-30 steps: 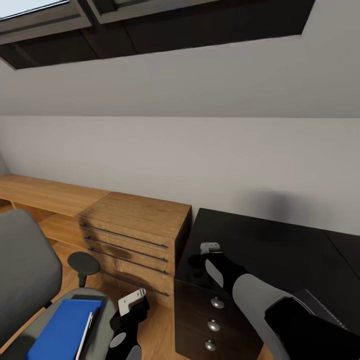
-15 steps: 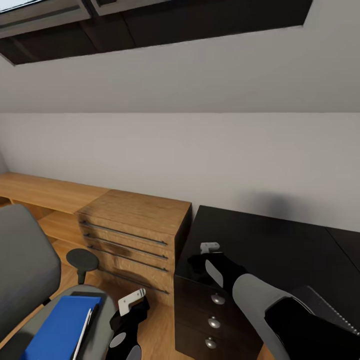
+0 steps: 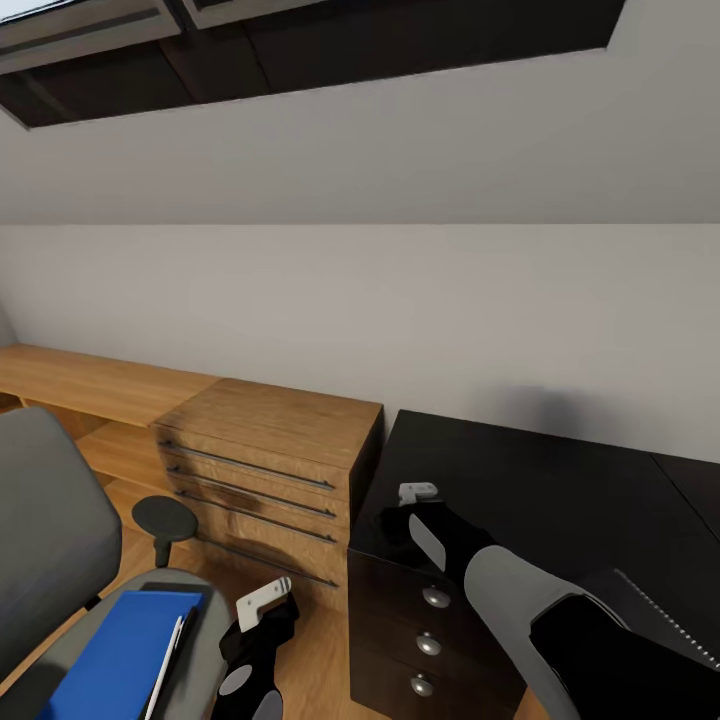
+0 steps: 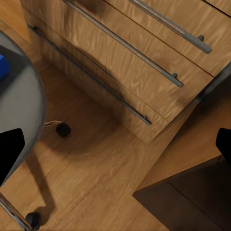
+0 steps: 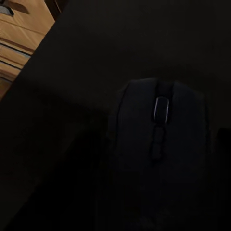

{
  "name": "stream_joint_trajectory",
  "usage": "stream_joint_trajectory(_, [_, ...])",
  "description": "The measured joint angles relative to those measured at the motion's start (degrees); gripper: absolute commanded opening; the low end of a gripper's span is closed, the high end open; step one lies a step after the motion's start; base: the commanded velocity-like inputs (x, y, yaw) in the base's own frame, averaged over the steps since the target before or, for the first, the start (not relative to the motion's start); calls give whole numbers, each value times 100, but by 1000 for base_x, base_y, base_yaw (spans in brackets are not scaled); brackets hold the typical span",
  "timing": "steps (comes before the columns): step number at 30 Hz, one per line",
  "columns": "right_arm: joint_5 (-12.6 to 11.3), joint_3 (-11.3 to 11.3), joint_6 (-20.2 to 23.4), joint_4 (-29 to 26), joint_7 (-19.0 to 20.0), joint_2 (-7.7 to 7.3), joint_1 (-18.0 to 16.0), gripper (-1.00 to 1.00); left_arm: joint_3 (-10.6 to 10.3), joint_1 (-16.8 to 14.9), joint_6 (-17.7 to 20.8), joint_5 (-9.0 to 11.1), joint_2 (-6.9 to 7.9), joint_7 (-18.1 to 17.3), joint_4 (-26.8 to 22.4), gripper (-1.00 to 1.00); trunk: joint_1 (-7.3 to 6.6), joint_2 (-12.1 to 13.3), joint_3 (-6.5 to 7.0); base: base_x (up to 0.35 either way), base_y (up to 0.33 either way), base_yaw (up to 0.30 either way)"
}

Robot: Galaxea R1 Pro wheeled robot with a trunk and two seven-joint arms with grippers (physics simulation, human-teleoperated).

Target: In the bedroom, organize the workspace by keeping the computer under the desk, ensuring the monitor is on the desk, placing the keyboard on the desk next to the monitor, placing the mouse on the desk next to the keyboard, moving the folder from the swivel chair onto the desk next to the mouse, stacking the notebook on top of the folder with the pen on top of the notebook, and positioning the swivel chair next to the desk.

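Progress: early stage, by judgement. The folder lies on the swivel chair, not on the desk. A spiral-bound notebook rests at the desk's near right edge, partly hidden behind the right arm. The monitor and computer cannot be assessed here.

Mouse: the right wrist view shows the mouse close in front of the camera, over the glossy black desk top. It is black, rounded, with a pale scroll wheel in a centre groove. Contact with the desk surface cannot be confirmed.

Right gripper: positioned over the left end of the desk, above the drawer unit. The fingers appear dark at either side of the mouse in the wrist view; whether they clamp it cannot be told.

Left gripper: hangs above the wooden floor between the chair and the wooden chest of drawers. Fingers spread wide, nothing between them.

Folder: bright blue, flat on the grey seat. A thin white pen lies along its right edge beside a dark strip.

Remaining: mouse placement next to the keyboard, folder transfer, notebook and pen stacking, chair positioning beside the desk.
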Motion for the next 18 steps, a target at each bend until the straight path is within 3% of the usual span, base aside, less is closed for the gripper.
stream_joint_trajectory(18, [-32,-4,88,-42,6,0,1,-100,7,0,0,0,0,0,0,100,0,0,0,0,0,0])
